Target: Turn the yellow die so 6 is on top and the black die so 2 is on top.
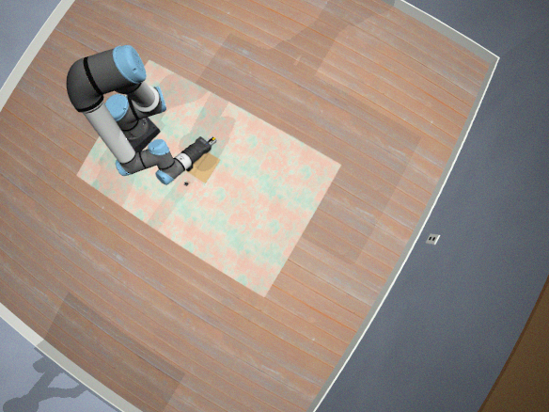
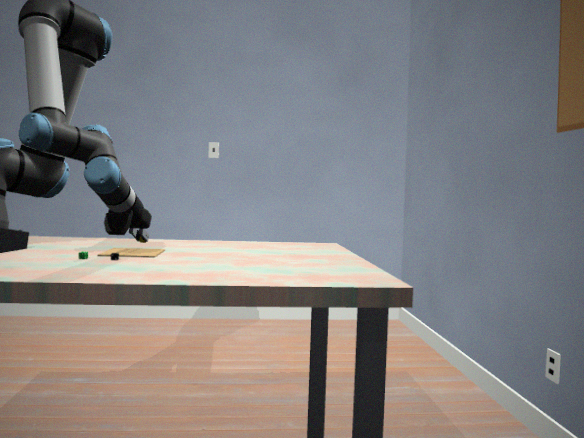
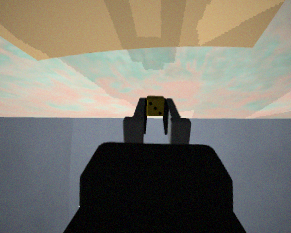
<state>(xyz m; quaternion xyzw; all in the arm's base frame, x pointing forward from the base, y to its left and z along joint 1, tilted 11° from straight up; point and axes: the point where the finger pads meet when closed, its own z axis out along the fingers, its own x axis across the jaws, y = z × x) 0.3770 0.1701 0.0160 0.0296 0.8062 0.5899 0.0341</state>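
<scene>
From the top, the gripper [image 1: 212, 140] is seen past the tan mat's [image 1: 207, 168] far edge; the black die [image 1: 186, 183] lies off the mat.

From the exterior, the green die [image 2: 83, 255] rests on the table [image 2: 250, 270].

At the wrist, the yellow die [image 3: 155, 106] is clamped between the fingers.

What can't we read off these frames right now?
- Yellow die in the gripper: pips too small in the top and exterior views.
- Black die and green die: top faces too small to read.
- Green die in the top view: hidden under the arm.
</scene>
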